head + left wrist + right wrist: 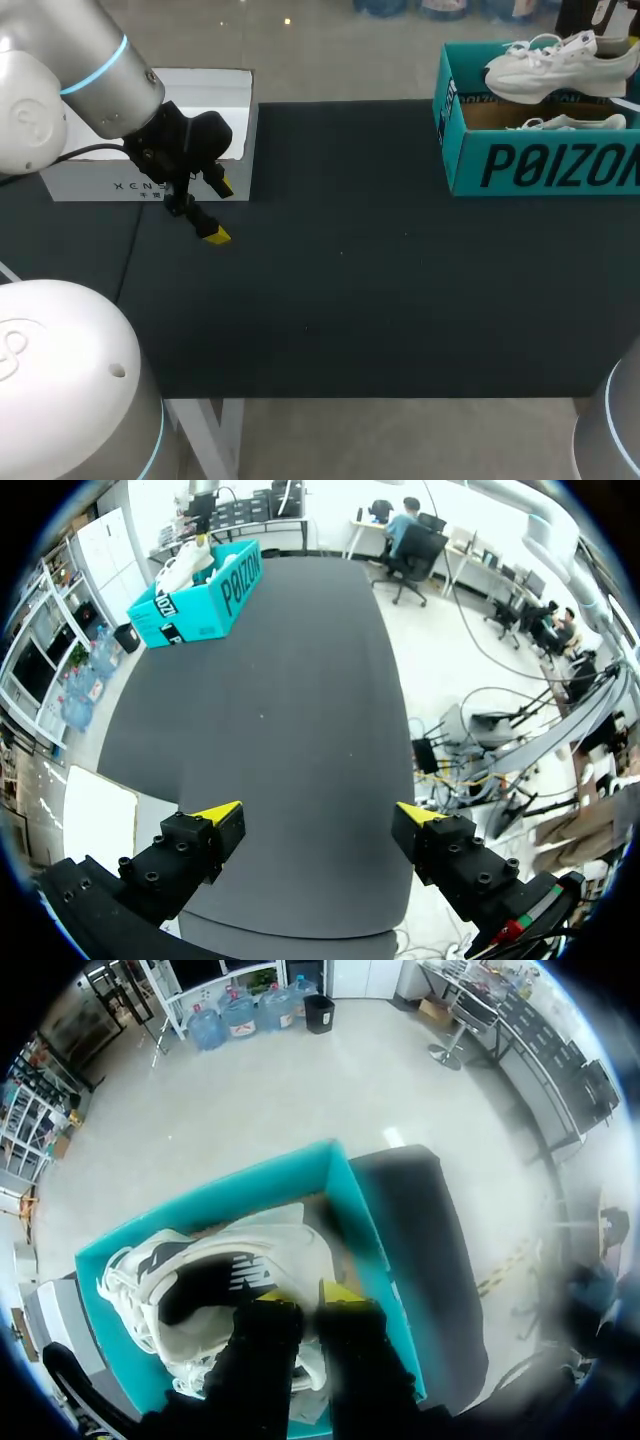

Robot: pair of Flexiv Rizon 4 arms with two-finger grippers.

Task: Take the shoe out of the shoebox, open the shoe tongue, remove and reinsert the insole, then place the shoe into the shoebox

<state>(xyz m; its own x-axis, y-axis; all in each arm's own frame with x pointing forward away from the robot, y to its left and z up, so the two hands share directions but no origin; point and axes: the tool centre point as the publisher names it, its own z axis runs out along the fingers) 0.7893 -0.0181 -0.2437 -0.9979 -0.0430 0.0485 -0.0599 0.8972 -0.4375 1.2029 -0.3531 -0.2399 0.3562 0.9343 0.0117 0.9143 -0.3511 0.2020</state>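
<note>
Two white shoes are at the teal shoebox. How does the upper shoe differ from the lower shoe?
The upper shoe rides above the shoebox rim; the lower shoe lies deep inside. The upper shoe shows its whole side; the lower shoe shows only laces and a strip. The right gripper is shut on the upper shoe, not the lower shoe. Both are white and laced.

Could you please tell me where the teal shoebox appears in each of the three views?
Head view: the shoebox stands at the far right of the table.
Left wrist view: it is far ahead of the left gripper, at the table's far end.
Right wrist view: it is directly beneath the right gripper, its teal wall framing the shoe.
Shared landmark: the white shoe at the box's opening shows in all three.
</note>
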